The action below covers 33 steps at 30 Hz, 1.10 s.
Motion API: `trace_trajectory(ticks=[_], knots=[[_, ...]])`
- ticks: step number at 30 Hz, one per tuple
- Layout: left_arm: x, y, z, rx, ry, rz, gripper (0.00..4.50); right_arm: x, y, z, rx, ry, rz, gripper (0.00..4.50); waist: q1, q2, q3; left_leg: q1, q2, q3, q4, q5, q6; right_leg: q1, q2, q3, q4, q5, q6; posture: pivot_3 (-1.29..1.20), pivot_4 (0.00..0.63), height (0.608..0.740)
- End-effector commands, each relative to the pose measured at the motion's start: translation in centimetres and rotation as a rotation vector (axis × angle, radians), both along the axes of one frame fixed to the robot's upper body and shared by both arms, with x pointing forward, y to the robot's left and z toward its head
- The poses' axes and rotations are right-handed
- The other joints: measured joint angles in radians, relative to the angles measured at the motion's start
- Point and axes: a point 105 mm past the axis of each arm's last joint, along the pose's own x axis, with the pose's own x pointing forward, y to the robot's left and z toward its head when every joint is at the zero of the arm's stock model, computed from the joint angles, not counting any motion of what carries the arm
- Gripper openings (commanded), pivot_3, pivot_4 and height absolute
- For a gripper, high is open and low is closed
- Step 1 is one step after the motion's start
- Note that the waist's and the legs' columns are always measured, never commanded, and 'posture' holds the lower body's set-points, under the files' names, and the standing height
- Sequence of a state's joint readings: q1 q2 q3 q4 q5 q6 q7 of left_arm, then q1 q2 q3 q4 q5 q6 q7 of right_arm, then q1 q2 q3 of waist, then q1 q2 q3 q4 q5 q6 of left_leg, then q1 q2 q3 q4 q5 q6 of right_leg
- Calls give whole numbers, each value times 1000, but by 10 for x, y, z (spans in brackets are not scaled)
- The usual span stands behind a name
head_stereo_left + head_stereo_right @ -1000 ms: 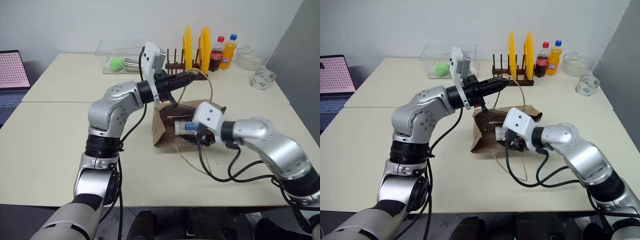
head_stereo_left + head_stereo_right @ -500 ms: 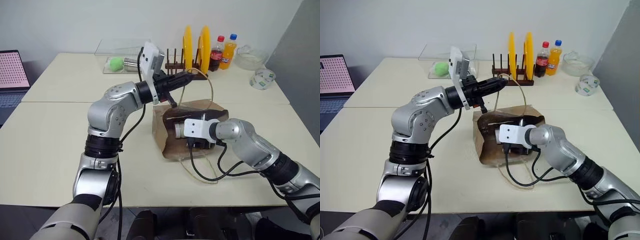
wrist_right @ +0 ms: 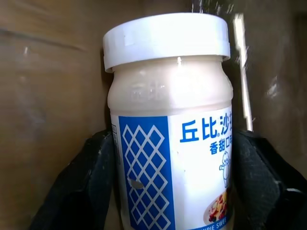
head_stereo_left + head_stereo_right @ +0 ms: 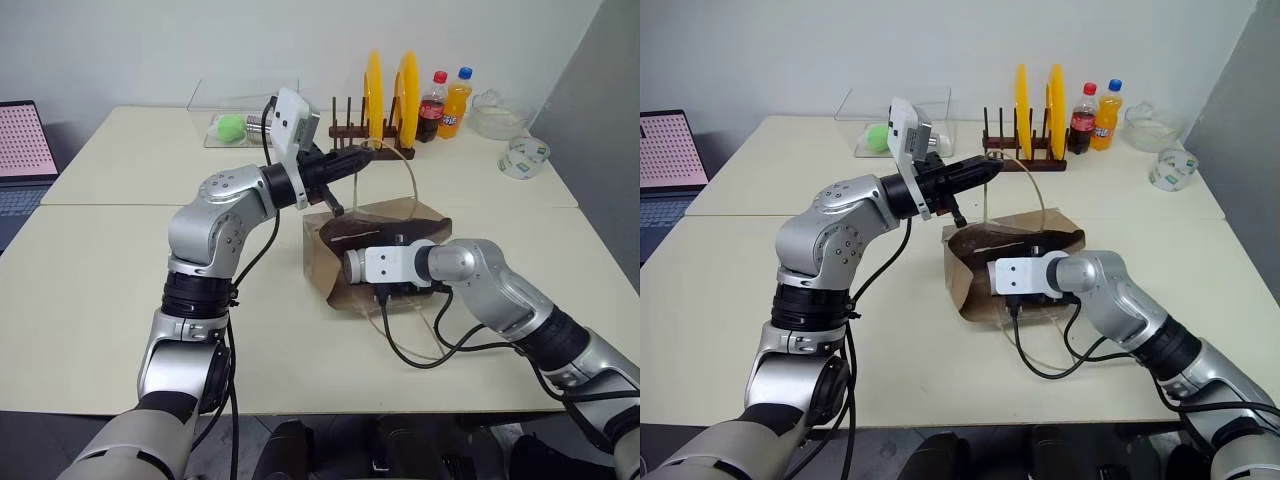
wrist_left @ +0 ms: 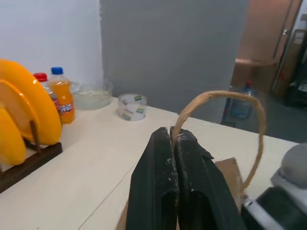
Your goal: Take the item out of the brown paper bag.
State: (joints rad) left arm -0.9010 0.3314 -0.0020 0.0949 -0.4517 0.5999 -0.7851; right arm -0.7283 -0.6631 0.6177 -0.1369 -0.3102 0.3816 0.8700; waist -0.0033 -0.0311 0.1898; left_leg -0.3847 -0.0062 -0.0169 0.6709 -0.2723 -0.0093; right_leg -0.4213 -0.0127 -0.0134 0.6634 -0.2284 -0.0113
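Note:
The brown paper bag (image 4: 335,270) stands creased in the middle of the table, its mouth facing my right arm. One thin tan loop handle (image 5: 225,94) is pinched in my left gripper (image 4: 365,155), which is shut on it and holds it up above the bag. My right gripper (image 3: 175,139) reaches into the bag's mouth. Its black fingers (image 3: 98,167) press on both sides of the item (image 3: 168,91), a white bottle with a blue-patterned label and a white cap. In the head views my right wrist hides most of the item.
A rack with two yellow plates (image 4: 390,95) stands behind the bag, with two soda bottles (image 4: 445,105) beside it. Farther right are a glass bowl (image 4: 497,115) and a tape roll (image 4: 525,157). A clear box with a green ball (image 4: 233,127) and a laptop (image 4: 20,150) sit to the left.
My right wrist rolled and pushed deeper into the bag, hiding most of the bottle in the head views. The bag's mouth spread wider. My left gripper kept its hold on the handle.

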Motion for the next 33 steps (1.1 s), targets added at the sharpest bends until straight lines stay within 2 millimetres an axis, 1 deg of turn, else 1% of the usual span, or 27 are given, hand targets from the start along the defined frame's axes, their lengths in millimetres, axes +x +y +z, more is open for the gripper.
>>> trace_trajectory(ticks=[1, 4, 8, 9, 12, 14, 19, 20, 22, 24, 26, 28, 29, 31, 33], knots=[[6, 6, 8, 16, -48, 47, 0, -10, 6, 47, 119, -133, 122, 3070, 0, 0, 0, 0, 0, 0, 0, 0, 0, 0, 0, 0, 0, 0, 0, 0, 150, 740], [11, 8, 5, 29, -39, 67, 0, -31, 13, 71, 253, -121, 273, 3070, 0, 0, 0, 0, 0, 0, 0, 0, 0, 0, 0, 0, 0, -1, 2, 0, 150, 740], [13, 5, 1, 37, -25, 68, 0, -41, 12, 96, 422, -134, 362, 3070, 0, 0, 0, 0, 0, 0, 0, 0, 0, 0, 0, 0, 0, -1, 1, 0, 150, 740], [13, 4, -1, 42, -23, 68, 0, -43, 12, 107, 484, -142, 373, 3070, 0, 0, 0, 0, 0, 0, 0, 0, 0, 0, 0, 0, 0, 0, 0, 0, 150, 740], [15, 3, -4, 51, -17, 75, 0, -47, 5, 127, 587, -155, 371, 3070, 1, 0, 0, 0, 0, 0, 0, 0, 0, 0, 0, 0, 0, 0, -1, 0, 150, 740], [17, 4, -5, 58, -14, 87, 0, -49, -4, 140, 636, -158, 348, 3070, 1, 0, 0, 0, 0, 0, 0, 0, 0, 0, 0, 0, 0, 0, -1, 0, 150, 740], [18, 4, -7, 62, -7, 92, 0, -56, -18, 168, 833, -36, 278, 3070, 2, 0, 0, 0, 0, 0, 0, 0, 0, 0, 0, 0, 0, 1, -1, 0, 150, 740], [18, 3, -7, 63, -8, 91, 0, -54, -23, 179, 885, -46, 253, 3070, 1, 0, 1, 0, 0, 0, 0, 0, 0, 0, 0, 0, 0, 1, -1, 0, 150, 740], [19, 2, -6, 63, -9, 91, 0, -50, -31, 193, 947, -66, 214, 3070, 0, 0, 1, 0, 0, 0, 0, 0, 0, 0, 0, 0, 1, 1, -1, 0, 150, 740], [19, 2, -5, 62, -12, 93, 0, -41, -47, 207, 980, -134, 149, 3070, 0, 0, 1, 0, 0, 0, 0, 0, 1, 0, 0, 0, 1, 1, -1, 0, 150, 740], [20, 3, -5, 62, -14, 95, 0, -38, -59, 217, 1031, -147, 105, 3070, 1, 0, 1, 0, 0, 0, 0, 0, 1, 0, 0, 0, 1, 1, -1, 0, 150, 740], [20, 3, -4, 62, -15, 96, 0, -38, -68, 227, 1125, -126, 75, 3070, 2, 0, 1, -1, 0, 0, 0, 0, 1, 0, 0, 0, 0, 1, -1, 0, 150, 740], [20, 3, -4, 62, -16, 97, 0, -35, -76, 232, 1168, -133, 44, 3070, 2, 0, 1, -1, 0, 0, 0, 0, 1, 0, 0, 0, 0, 1, -1, 0, 150, 740], [20, 4, -4, 62, -16, 100, 0, -28, -90, 232, 1177, -158, -24, 3070, 2, 0, 1, -1, 0, 0, -1, 0, 1, 0, -1, 0, 0, 1, -1, 0, 150, 740], [20, 4, -4, 61, -17, 101, 0, -10, -119, 220, 1111, -222, -179, 3070, 2, 0, 1, -1, 0, 0, -1, 0, 1, 0, -1, 0, 0, 1, -1, 0, 150, 740]])
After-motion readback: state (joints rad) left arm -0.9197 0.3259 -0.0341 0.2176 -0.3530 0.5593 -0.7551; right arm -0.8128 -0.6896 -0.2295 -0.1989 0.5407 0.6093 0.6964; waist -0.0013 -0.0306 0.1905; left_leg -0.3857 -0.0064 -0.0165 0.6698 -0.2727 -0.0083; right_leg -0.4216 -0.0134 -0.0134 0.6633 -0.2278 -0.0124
